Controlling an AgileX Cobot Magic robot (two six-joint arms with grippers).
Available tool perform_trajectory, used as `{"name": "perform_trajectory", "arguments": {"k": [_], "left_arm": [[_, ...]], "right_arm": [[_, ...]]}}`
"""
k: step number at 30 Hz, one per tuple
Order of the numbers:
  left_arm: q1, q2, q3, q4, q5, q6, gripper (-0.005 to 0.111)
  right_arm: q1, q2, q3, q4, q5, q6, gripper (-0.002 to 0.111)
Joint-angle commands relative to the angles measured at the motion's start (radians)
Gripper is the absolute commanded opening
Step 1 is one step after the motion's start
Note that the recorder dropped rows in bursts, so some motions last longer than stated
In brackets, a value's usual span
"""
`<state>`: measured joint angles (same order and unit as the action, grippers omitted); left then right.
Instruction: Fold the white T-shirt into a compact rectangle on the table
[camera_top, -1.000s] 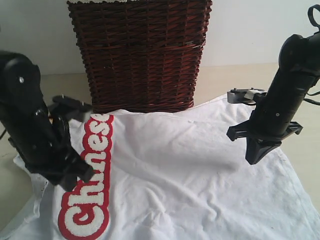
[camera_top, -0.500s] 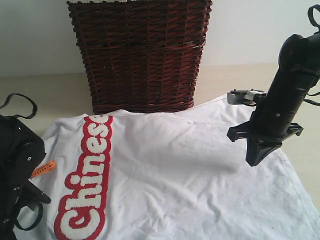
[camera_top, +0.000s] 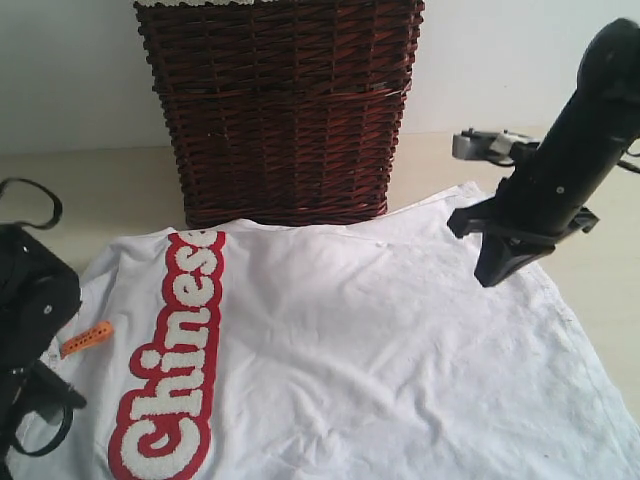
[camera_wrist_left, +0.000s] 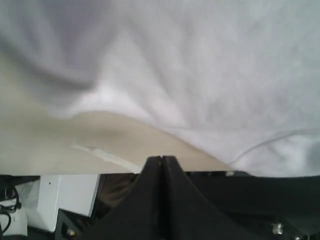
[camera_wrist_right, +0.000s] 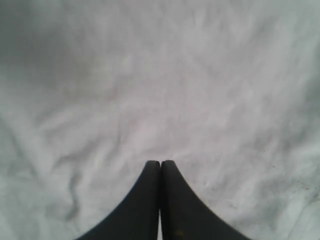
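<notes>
The white T-shirt (camera_top: 350, 340) lies spread flat on the table (camera_top: 110, 190), its red-outlined word strip (camera_top: 180, 370) on the left and a small orange tag (camera_top: 88, 338) at its left edge. My right gripper (camera_top: 488, 278) hangs shut and empty just above the shirt's far right part; in the right wrist view its tips (camera_wrist_right: 160, 163) are pressed together over the shirt's cloth (camera_wrist_right: 150, 90). My left arm (camera_top: 30, 330) sits low at the left edge, off the shirt. In the left wrist view the left gripper (camera_wrist_left: 161, 159) is shut, holding nothing, near the table's edge (camera_wrist_left: 75, 145), with the shirt (camera_wrist_left: 200, 75) beyond it.
A tall dark wicker basket (camera_top: 280, 110) stands at the back centre, touching the shirt's far edge. Bare tabletop shows left of the basket and at the far right (camera_top: 600, 270). Beyond the table edge the left wrist view shows a white box (camera_wrist_left: 55, 195).
My left arm pulled off the shirt's left side to the lower left and its gripper shut; the orange tag now shows. The right gripper rose and drew back slightly.
</notes>
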<state>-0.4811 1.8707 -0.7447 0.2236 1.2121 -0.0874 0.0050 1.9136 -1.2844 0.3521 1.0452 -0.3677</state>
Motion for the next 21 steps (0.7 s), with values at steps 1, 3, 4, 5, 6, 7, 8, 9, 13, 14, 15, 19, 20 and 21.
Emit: {"name": "perform_trajectory", "arguments": {"k": [1,3,4,5,6,7,8,9,13,14,15,19,20,21], "left_arm": [[0.001,-0.124,-0.076,0.003,-0.024,0.001,0.000],[0.001,-0.193,-0.118,-0.009,-0.109,0.001,0.000],[0.001,-0.219,-0.135,-0.033,-0.160,0.001,0.000],[0.001,-0.249,-0.155,-0.065,-0.222,0.005,0.000],[0.001,-0.274,-0.169,-0.123,-0.340,0.023,0.000],[0.001,-0.293,-0.171,-0.164,-0.432,0.028,0.000],[0.001,-0.298,-0.171,-0.210,-0.527,0.028,0.000],[0.001,-0.290,-0.171,-0.265,-0.590,0.030,0.000],[0.001,-0.185,-0.176,-0.275,-0.569,0.096,0.000],[0.003,-0.147,-0.176,-0.258,-0.524,0.112,0.000],[0.003,-0.110,-0.176,-0.234,-0.481,0.108,0.000],[0.003,-0.014,-0.176,-0.224,-0.358,0.101,0.000],[0.003,0.002,-0.176,-0.214,-0.319,0.103,0.000],[0.003,0.015,-0.171,-0.200,-0.285,0.103,0.000]], "right_arm": [[0.001,-0.097,-0.009,0.050,-0.031,-0.032,0.000],[0.001,-0.115,-0.009,0.065,-0.031,-0.032,0.000],[0.001,-0.122,-0.009,0.073,-0.031,-0.032,0.000],[0.001,-0.126,-0.009,0.084,-0.031,-0.037,0.000],[0.001,-0.125,-0.009,0.097,-0.029,-0.048,0.000],[0.001,-0.125,-0.007,0.106,-0.029,-0.055,0.000],[0.001,-0.123,-0.007,0.112,-0.024,-0.055,0.000],[0.001,-0.121,-0.007,0.113,-0.019,-0.057,0.000],[0.001,-0.119,0.001,0.113,-0.016,-0.067,0.000],[0.001,-0.119,0.001,0.113,-0.021,-0.072,0.000],[0.001,-0.119,0.001,0.113,-0.023,-0.077,0.000],[0.001,-0.119,0.001,0.113,-0.028,-0.077,0.000],[0.001,-0.119,0.001,0.113,-0.024,-0.077,0.000],[0.001,-0.119,0.001,0.113,-0.024,-0.077,0.000]]}}
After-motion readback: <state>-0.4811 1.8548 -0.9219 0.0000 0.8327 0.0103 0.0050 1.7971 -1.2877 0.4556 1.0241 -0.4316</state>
